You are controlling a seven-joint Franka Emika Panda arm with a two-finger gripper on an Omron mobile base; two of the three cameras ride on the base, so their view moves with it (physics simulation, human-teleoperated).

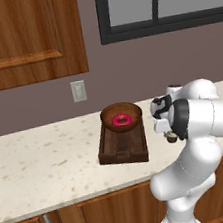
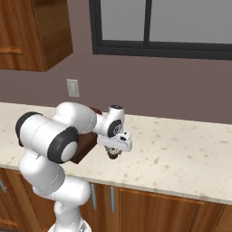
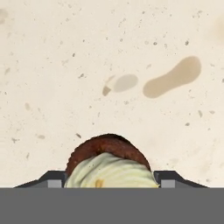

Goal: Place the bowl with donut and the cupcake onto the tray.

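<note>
We look down on the cupcake (image 3: 109,164), its pale swirled top and dark brown wrapper sitting between our two dark fingers (image 3: 52,179), one at each side. Beyond it lies the speckled beige worktop (image 3: 109,52) with brownish blotches.

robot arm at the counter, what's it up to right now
The white robot arm has its gripper lowered over a tiny cupcake with a dark brown wrapper and pale frosting, a finger on either side of it, on the speckled beige countertop. Whether the fingers press it yet is unclear. The round brown wooden bowl, holding the pink-iced ring donut, already sits at the far end of the dark brown rectangular wooden tray. The cupcake is beside the tray, not on it.
</note>
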